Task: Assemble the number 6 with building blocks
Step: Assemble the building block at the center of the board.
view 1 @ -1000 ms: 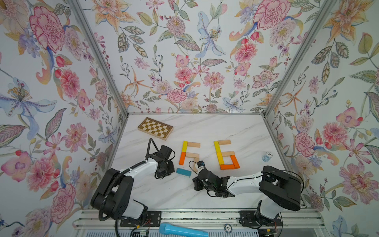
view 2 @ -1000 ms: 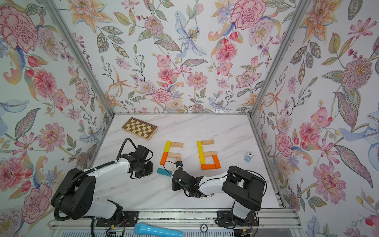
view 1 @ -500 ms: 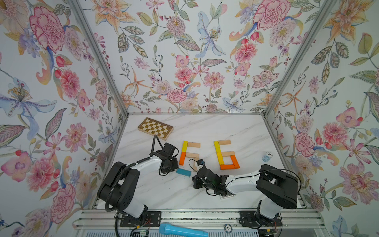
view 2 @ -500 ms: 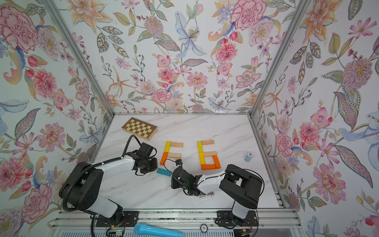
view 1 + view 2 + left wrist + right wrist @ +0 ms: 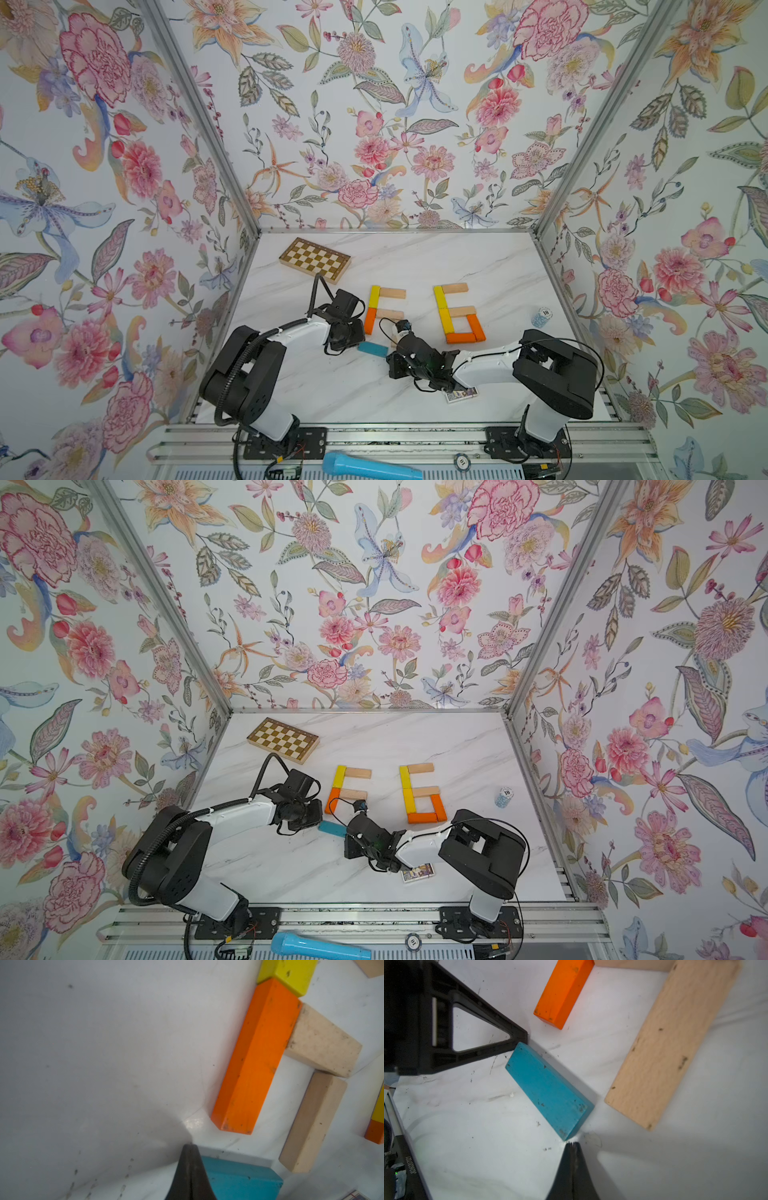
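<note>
A finished number 6 of yellow, beige and orange building blocks lies right of centre in both top views. Left of it stands a partial figure: a yellow plank, an orange plank and two beige planks. A third beige plank lies below them. The teal block lies flat nearer the front. My left gripper is shut, its tip against the teal block's left end. My right gripper is shut, its tip touching the opposite corner of the teal block.
A chequered board lies at the back left. A small blue-and-white cylinder stands at the right edge. A picture card lies under the right arm near the front. A blue microphone rests on the front rail.
My left arm has swung right and brought its shut tip up to the teal block. The right arm shifted slightly, uncovering the picture card. The teal block has barely moved.
</note>
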Robot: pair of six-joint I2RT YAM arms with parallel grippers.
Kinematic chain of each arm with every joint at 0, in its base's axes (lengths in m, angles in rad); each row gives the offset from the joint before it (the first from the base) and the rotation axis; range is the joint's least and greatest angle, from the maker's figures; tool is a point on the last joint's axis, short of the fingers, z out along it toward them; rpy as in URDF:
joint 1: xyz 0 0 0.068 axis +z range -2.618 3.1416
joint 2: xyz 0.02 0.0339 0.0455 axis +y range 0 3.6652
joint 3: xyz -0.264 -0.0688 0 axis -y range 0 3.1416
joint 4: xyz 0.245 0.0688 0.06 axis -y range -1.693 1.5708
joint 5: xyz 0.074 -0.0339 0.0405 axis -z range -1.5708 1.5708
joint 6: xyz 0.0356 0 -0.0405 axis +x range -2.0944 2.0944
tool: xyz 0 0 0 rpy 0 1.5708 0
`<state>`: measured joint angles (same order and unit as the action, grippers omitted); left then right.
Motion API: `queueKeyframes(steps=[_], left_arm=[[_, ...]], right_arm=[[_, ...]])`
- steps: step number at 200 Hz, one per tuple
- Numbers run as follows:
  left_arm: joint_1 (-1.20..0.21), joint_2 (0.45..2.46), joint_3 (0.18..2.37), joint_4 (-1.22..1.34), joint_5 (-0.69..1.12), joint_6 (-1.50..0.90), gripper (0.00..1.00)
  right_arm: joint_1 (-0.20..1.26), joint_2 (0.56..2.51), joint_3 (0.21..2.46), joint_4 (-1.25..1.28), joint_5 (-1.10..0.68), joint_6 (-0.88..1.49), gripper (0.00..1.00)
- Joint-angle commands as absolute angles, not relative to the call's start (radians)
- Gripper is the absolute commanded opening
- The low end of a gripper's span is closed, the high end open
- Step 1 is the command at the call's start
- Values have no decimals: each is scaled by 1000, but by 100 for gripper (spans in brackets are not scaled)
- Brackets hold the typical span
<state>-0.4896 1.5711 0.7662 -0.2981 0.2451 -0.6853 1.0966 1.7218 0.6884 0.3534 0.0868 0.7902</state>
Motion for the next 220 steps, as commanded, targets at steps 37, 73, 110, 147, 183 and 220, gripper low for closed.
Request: queueKeyframes(steps=[37, 73, 110, 147, 183, 220], left_arm=[[-502, 1606, 742, -292, 288, -732, 0], [-502, 1596, 731, -285, 290, -750, 0], [-502, 1599, 729, -287, 281, -750, 0], [-502, 1607, 736, -284, 278, -749, 0], [-500, 1613, 751, -296, 270, -741, 0], [-499, 1617, 758, -300, 266, -737, 0]], right_arm=[[1077, 1745, 709, 341, 76, 785, 0], [1069, 1747, 716, 337, 75, 778, 0], [1059, 1749, 727, 332, 73, 773, 0], [1054, 1753, 738, 323, 73, 772, 0], [1049, 1757, 744, 316, 77, 774, 1], [1042, 1758, 753, 303, 79, 776, 3]])
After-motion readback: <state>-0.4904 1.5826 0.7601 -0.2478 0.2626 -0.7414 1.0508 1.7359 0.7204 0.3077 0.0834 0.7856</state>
